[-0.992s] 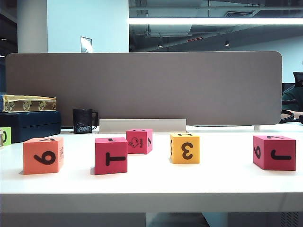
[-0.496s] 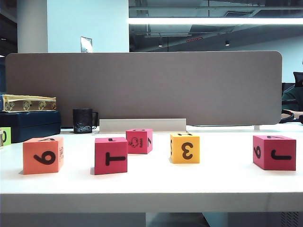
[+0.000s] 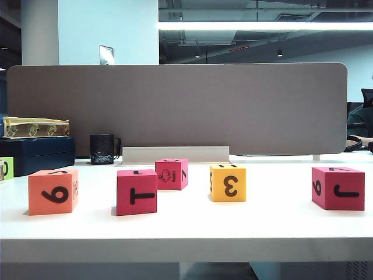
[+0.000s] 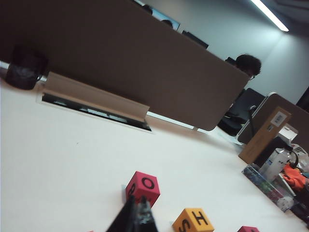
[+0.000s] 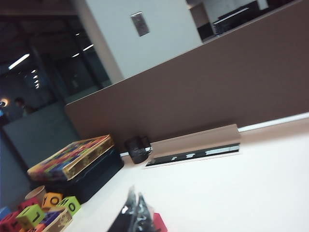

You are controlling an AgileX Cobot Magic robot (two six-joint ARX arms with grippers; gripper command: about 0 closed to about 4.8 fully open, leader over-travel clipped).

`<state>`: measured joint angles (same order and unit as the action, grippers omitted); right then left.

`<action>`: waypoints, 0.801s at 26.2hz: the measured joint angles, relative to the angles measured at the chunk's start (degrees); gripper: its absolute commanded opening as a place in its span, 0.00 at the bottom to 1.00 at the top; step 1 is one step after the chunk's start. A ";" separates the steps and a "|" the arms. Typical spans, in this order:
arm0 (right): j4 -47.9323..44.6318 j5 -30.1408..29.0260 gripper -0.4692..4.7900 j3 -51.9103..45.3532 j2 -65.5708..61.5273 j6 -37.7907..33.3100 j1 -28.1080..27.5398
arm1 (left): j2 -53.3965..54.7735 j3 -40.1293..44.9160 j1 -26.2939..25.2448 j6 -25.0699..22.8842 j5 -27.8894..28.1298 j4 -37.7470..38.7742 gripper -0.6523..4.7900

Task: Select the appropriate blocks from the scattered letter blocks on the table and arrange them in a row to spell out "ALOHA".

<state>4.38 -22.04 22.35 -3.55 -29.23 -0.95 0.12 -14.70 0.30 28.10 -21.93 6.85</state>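
Observation:
Five letter blocks stand on the white table (image 3: pixel 186 233) in the exterior view: an orange one (image 3: pixel 52 191) at the left, a crimson "T" block (image 3: pixel 136 192), a crimson rabbit block (image 3: pixel 171 174) behind it, a yellow one (image 3: pixel 228 182), and a crimson "J" block (image 3: pixel 338 188) at the right. Neither gripper shows there. In the left wrist view my left gripper (image 4: pixel 136 209) is shut and empty, above the table just short of a crimson "O" block (image 4: pixel 143 186), with the yellow "H" block (image 4: pixel 193 221) beside it. My right gripper (image 5: pixel 134 197) is shut and empty, a crimson block (image 5: pixel 158 224) partly hidden behind it.
A grey divider panel (image 3: pixel 175 108) closes the table's back, with a black mug (image 3: pixel 102 149) and a patterned box (image 3: pixel 35 126) on a dark case at the back left. A lime-green block (image 3: pixel 6 168) sits at the left edge. More blocks (image 5: pixel 48 205) lie near the case.

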 measured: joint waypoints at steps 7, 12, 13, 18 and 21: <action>15.52 -2.10 0.08 9.33 -4.63 7.21 0.00 | 0.02 -1.38 0.00 0.02 -1.66 5.55 0.11; 21.99 -3.17 0.08 10.38 -6.78 9.29 0.00 | 0.02 -1.31 0.00 0.02 -3.13 10.10 0.11; 22.14 -3.41 0.08 10.38 -6.84 9.64 0.00 | 0.02 -1.31 0.00 0.02 -3.61 10.08 0.11; 25.16 -4.57 0.08 10.43 -9.84 11.41 0.00 | 2.10 -1.31 0.00 1.49 -6.84 10.05 0.11; 25.68 -6.62 0.08 10.40 -13.92 11.58 0.02 | 5.79 -1.31 0.00 2.21 -9.01 10.05 0.11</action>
<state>30.06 -28.67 32.75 -17.47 -17.65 -0.93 5.91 -16.01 0.30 30.30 -30.94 16.91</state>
